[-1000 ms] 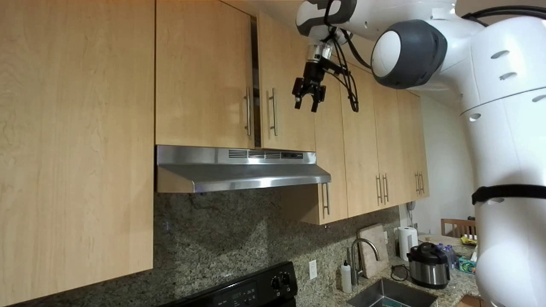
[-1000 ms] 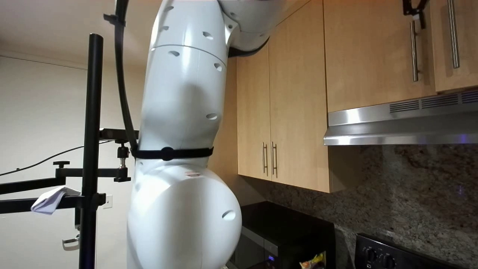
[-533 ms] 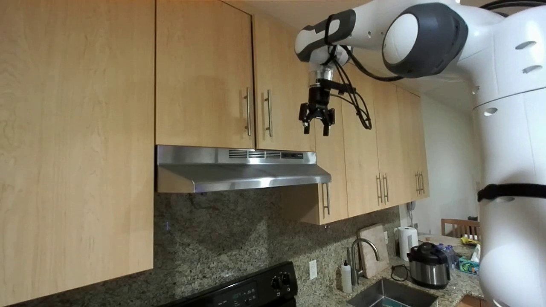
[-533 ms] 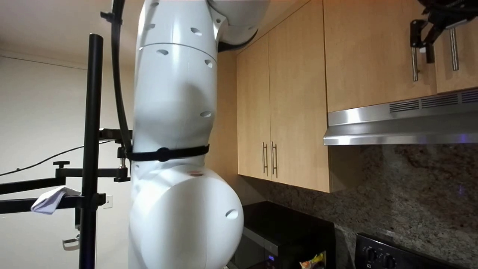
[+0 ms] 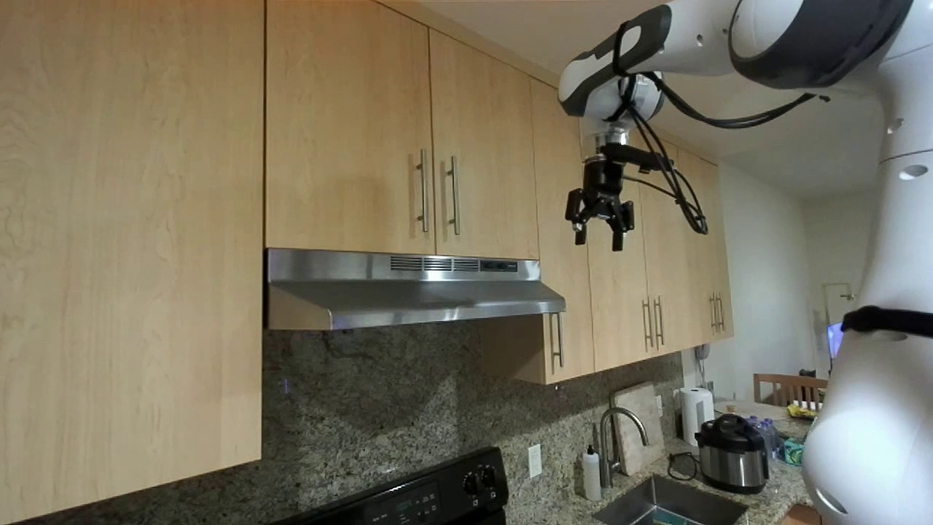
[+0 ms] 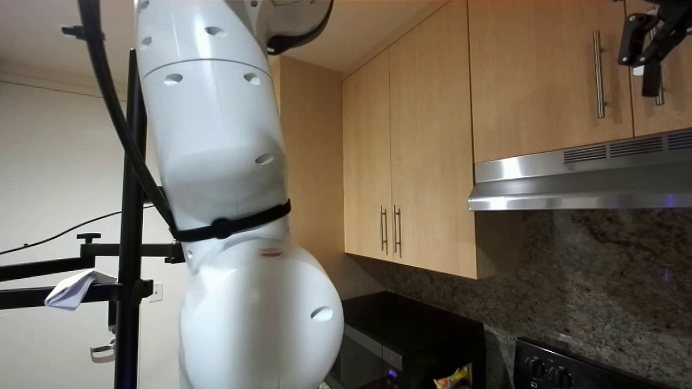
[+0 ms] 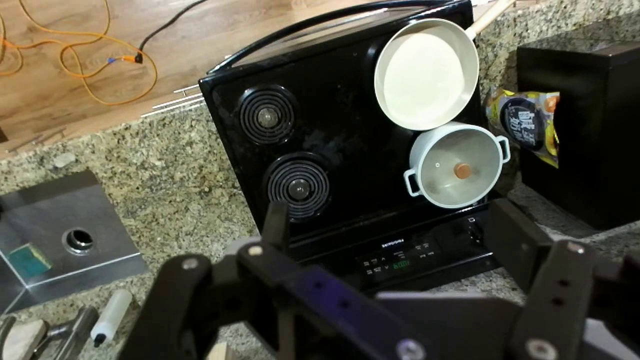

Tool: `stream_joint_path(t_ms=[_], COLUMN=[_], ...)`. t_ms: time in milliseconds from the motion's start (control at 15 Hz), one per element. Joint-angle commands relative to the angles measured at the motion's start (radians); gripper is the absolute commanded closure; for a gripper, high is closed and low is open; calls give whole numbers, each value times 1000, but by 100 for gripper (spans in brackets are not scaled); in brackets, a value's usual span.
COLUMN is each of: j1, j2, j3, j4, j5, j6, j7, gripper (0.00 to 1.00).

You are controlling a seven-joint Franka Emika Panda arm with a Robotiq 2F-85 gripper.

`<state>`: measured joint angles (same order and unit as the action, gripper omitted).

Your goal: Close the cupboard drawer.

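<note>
The light wood cupboard above the range hood has two doors. The right-hand door [image 5: 485,146] sits flush beside its neighbour [image 5: 342,131], with only a thin seam between them. Both have upright metal bar handles, such as the one on the right-hand door [image 5: 454,195]. In an exterior view, part of the right-hand door [image 6: 670,116] shows at the right edge. My gripper [image 5: 599,240] is open and empty, pointing down, apart from the doors and to the right of them. In the wrist view the gripper [image 7: 392,217] has its fingers wide apart with nothing between them.
A steel range hood [image 5: 408,292] juts out below the doors. Further cupboards [image 5: 619,292] continue to the right. Below are the stove [image 7: 345,145] with a pan [image 7: 425,75] and a lidded pot [image 7: 457,170], and a sink [image 7: 55,220]. A black stand [image 6: 132,216] is beside the arm.
The right-hand door was ajar a second ago and has swung flush with its neighbour. My gripper has moved right and down, away from the door, in an exterior view. It stays open.
</note>
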<state>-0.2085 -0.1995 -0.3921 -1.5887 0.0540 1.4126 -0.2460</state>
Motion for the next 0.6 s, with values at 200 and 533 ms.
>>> stream_joint_path(t_ms=[200, 533], j1=[-32, -30], j2=[-64, -79], j3=[20, 28], j4=[-88, -101], j5=[-31, -36], j6=[-1, -1], j7=[-3, -2], gripper=[0, 0])
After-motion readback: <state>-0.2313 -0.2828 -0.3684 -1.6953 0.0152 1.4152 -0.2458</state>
